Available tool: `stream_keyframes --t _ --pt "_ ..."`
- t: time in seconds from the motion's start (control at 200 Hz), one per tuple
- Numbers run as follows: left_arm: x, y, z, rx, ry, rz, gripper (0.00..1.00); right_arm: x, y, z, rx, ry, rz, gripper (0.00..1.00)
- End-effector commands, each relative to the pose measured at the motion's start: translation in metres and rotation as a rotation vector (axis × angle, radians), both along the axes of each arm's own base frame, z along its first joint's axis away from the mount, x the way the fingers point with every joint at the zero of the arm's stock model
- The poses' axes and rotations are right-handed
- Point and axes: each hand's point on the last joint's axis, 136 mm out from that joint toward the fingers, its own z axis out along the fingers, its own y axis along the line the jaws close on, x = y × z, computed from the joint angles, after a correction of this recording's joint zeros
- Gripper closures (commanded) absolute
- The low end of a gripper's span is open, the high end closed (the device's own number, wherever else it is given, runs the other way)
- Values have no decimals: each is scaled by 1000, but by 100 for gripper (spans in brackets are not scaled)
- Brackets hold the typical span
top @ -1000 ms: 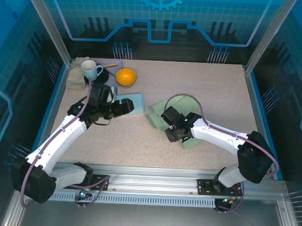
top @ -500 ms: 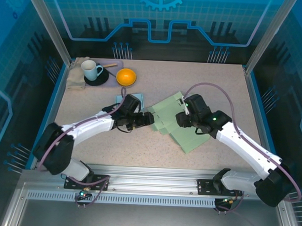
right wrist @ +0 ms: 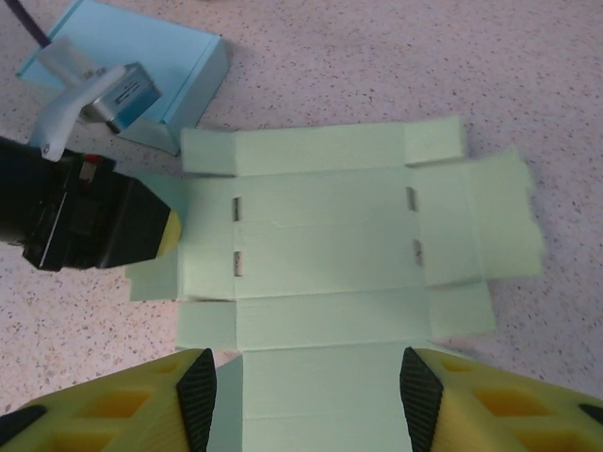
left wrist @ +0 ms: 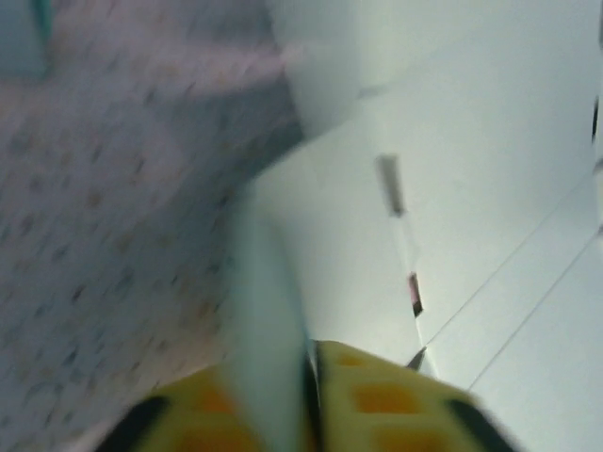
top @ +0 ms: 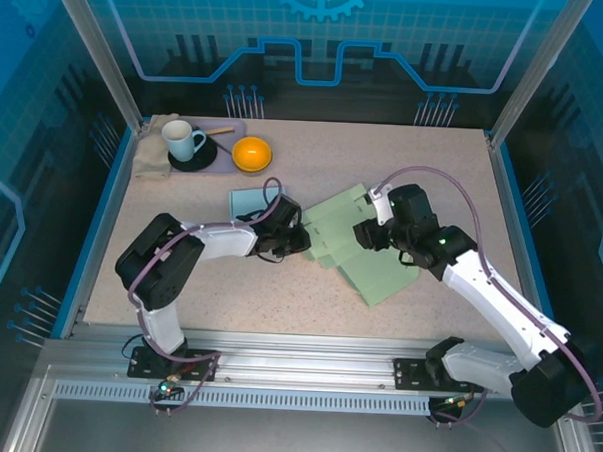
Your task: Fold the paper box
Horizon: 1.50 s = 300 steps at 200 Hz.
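Paper box (top: 365, 254): green blank, unfolded, lying flat at the middle of the table (top: 434, 172). My right gripper (right wrist: 306, 377) hangs over its near panel with the fingers spread wide, holding nothing. My left gripper (left wrist: 306, 363) sits low at the blank's left edge, fingers pinched together on a side flap. Just behind it is a pale blue box (top: 253, 201). In the far left corner are an orange bowl (top: 252, 154), a light blue mug (top: 181, 139) and a tan cloth (top: 149, 157).
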Motion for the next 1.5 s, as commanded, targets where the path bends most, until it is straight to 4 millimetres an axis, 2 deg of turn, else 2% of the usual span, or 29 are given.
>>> stream_keyframes --t 0.0,0.11,0.23,0.4,0.51,0.66,0.865,1.035,1.251,1.331,1.416,1.496 --pt "31 -10 63 10 -242 -70 100 19 15 32 36 -109 116 43" --pt "30 1 107 140 -371 -180 100 24 31 46 3 -175 299 44" --pt "22 26 140 323 -448 -273 100 25 39 60 -129 -280 502 43" --pt "7 51 176 464 -559 -359 100 31 34 61 -306 -325 749 43" --pt "-2 56 192 484 -637 -391 100 39 29 60 -351 -309 830 43" --pt "-11 60 200 506 -693 -427 100 49 25 53 -421 -327 914 42" --pt "-16 60 199 552 -717 -459 100 67 22 63 -470 -358 898 42" --pt "-18 58 199 557 -736 -466 100 80 15 52 -483 -304 898 43" --pt "-20 58 201 559 -745 -469 100 73 22 38 -428 -244 961 44" --pt "-21 57 201 560 -751 -474 100 75 21 30 -434 -216 965 50" --pt "-23 56 201 564 -756 -480 100 75 18 23 -446 -188 971 51" --pt "-23 56 202 570 -758 -481 100 74 16 21 -453 -181 976 57"
